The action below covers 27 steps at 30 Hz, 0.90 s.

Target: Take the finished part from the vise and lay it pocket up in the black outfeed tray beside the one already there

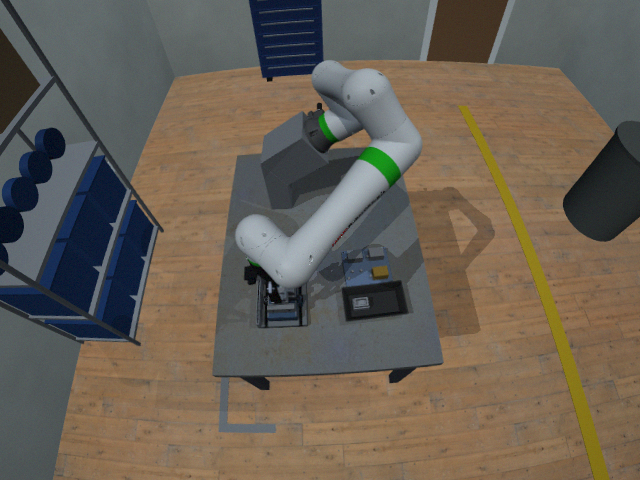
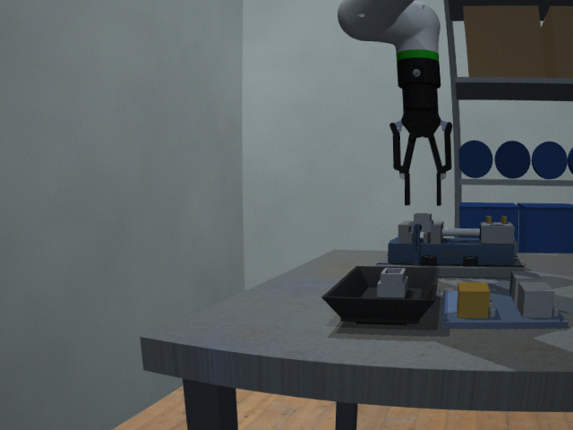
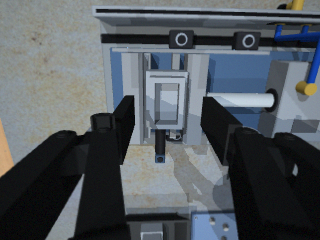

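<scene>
The finished part (image 2: 422,219) (image 3: 167,100), a grey block with a pocket on top, sits clamped in the blue vise (image 2: 451,254) (image 3: 240,70) (image 1: 281,316). My gripper (image 2: 422,202) (image 3: 168,110) hangs straight above it, fingers pointing down, a small gap over the part. It is open and empty, with a finger on each side of the part in the wrist view. The black outfeed tray (image 2: 351,300) (image 1: 395,302) stands to the side of the vise. One pocketed block (image 2: 392,282) (image 1: 360,302) lies in it, pocket up.
A blue fixture plate (image 2: 504,322) beside the tray carries a yellow block (image 2: 473,299) (image 1: 381,271) and plain grey blocks (image 2: 535,298) (image 1: 375,252), upright. A large grey housing (image 1: 289,165) stands at the table's back. A shelf rack (image 1: 77,232) is left of the table (image 1: 330,346).
</scene>
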Motion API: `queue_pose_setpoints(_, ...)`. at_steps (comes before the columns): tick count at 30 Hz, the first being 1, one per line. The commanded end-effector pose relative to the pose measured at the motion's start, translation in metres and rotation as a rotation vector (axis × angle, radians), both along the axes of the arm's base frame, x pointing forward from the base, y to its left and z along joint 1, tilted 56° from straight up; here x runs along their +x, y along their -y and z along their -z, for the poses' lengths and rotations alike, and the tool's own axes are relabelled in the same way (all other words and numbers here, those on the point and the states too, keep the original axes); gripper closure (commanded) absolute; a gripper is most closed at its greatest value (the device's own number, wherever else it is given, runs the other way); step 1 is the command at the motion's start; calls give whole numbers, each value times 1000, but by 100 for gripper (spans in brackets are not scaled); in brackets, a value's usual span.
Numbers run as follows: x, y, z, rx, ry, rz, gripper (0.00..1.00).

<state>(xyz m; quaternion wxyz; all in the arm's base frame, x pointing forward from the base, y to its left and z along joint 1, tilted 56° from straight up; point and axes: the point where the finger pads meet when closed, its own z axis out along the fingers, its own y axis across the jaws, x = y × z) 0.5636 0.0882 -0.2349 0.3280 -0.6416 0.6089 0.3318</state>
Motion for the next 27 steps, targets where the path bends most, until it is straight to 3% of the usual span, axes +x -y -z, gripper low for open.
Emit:
queue_pose_setpoints(1,1,-2,2,-1,1,1,54)
queue_pose_setpoints(27,0,-9,6,-1,1,1,54)
